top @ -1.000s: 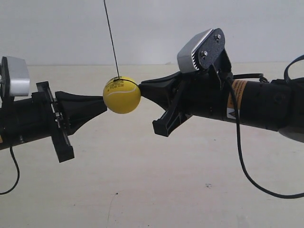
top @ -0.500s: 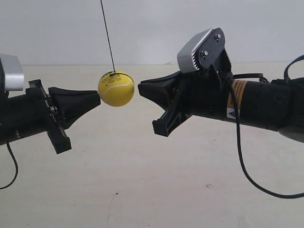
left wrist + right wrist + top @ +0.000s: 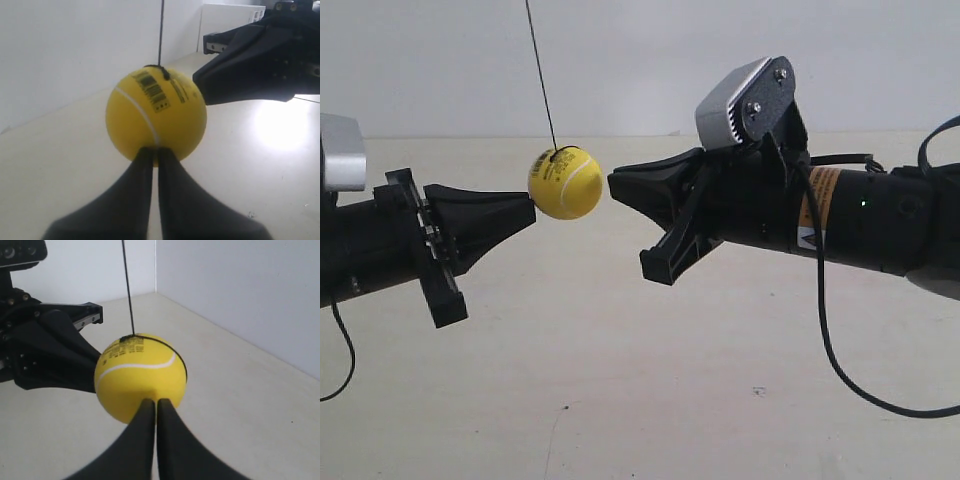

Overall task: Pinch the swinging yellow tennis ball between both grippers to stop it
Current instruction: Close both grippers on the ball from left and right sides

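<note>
Though contact unclear, yellow tennis ball (image 3: 565,184) between left tool (image 3: 155,151) and right tool (image 3: 156,402), both closed.

Yellow tennis ball (image 3: 565,183): smooth, matt skin with dark print near its top. Left gripper (image 3: 151,165) and right gripper (image 3: 151,410): matt black plastic, faintly sheened. Camera block (image 3: 725,105), upper right of the exterior frame: grey, ribbed, metal-look casing. Table (image 3: 620,400): pale, matt, faintly speckled.
</note>
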`<action>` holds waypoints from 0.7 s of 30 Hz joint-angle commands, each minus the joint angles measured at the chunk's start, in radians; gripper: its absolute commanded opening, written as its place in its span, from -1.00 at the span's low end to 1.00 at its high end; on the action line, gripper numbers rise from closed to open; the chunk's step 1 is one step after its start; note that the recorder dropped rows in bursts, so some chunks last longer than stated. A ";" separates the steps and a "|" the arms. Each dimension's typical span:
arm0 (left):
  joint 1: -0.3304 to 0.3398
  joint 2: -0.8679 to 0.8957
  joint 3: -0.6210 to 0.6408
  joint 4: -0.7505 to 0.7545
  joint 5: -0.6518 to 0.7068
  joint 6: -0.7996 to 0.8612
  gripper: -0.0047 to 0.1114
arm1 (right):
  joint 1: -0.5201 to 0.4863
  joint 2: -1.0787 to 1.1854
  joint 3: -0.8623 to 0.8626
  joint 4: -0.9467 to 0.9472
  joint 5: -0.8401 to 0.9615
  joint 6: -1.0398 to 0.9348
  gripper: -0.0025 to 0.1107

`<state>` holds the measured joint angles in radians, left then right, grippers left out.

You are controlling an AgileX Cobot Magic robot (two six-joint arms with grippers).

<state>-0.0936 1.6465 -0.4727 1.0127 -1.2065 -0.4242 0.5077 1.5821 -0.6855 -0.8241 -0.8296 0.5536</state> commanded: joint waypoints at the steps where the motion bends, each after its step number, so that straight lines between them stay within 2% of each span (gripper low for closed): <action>1: 0.002 0.001 -0.005 0.007 -0.015 -0.009 -0.84 | 0.005 0.020 -0.004 -0.022 -0.044 0.017 -0.96; 21: 0.002 0.001 -0.005 0.017 -0.015 -0.009 -0.84 | 0.005 0.056 -0.024 -0.042 -0.064 0.032 -0.96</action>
<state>-0.0936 1.6465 -0.4727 1.0260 -1.2065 -0.4242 0.5092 1.6374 -0.7052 -0.8567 -0.8811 0.5842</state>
